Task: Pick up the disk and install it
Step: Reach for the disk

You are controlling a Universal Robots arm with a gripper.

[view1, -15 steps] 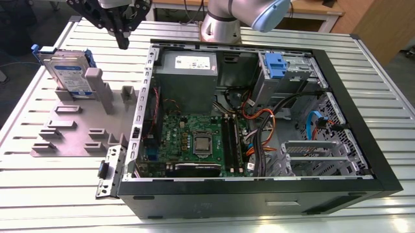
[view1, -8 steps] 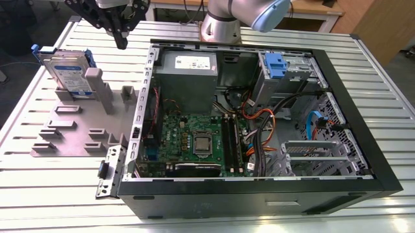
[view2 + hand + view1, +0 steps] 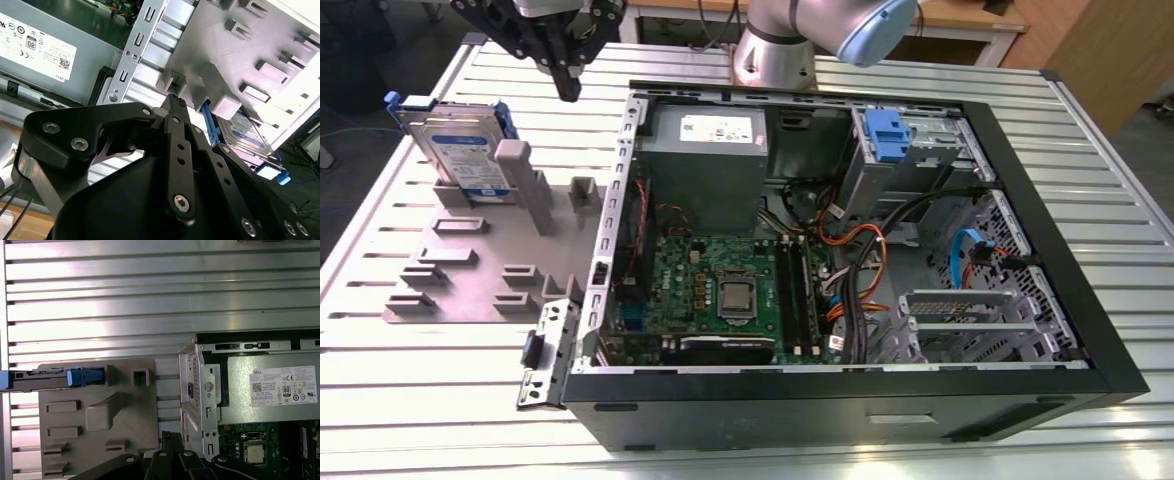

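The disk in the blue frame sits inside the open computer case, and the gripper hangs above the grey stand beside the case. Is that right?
Not quite. The disk stands on edge in the grey stand, outside the computer case, as the exterior view shows. The gripper does hang above that stand beside the case.

We see a ribbed silver aluminium table [image 3: 427, 400] carrying a black metal tower computer case [image 3: 787, 410], which lies on its side with its cover off. Inside it we find a grey boxy power supply with a white sticker [image 3: 707, 160], a green motherboard [image 3: 707, 270] just beside it, and orange cables [image 3: 854, 240]. To the exterior view's left of the case lies a flat grey plastic fixture plate with raised blocks [image 3: 467, 270].
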